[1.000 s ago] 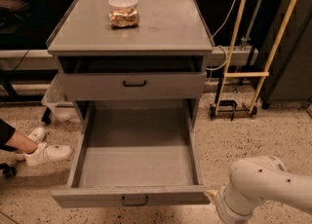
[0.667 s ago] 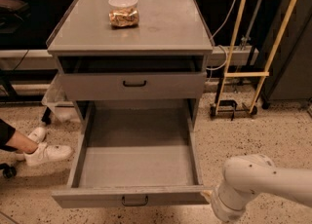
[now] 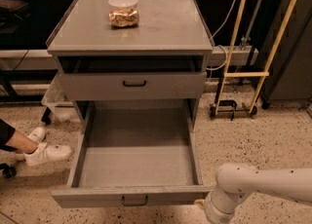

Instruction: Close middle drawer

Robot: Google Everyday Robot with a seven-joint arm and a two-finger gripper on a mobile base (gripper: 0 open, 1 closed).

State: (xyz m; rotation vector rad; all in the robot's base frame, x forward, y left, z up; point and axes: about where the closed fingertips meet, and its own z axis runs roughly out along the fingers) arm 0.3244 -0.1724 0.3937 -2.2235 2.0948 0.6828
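Speckled floor (image 3: 253, 140) underlies open middle drawer (image 3: 136, 167); end effector (image 3: 208, 209) at its front-right corner.

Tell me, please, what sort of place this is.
Probably a lab or workshop: a grey metal cabinet, speckled floor and a yellow-framed trolley. The gripper is low, beside the open middle drawer's front right corner.

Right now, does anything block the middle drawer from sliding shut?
Nothing visible does. The drawer is empty, and the cabinet bay behind it looks clear. The arm is by its front right corner; the pincer itself is below the picture's edge.
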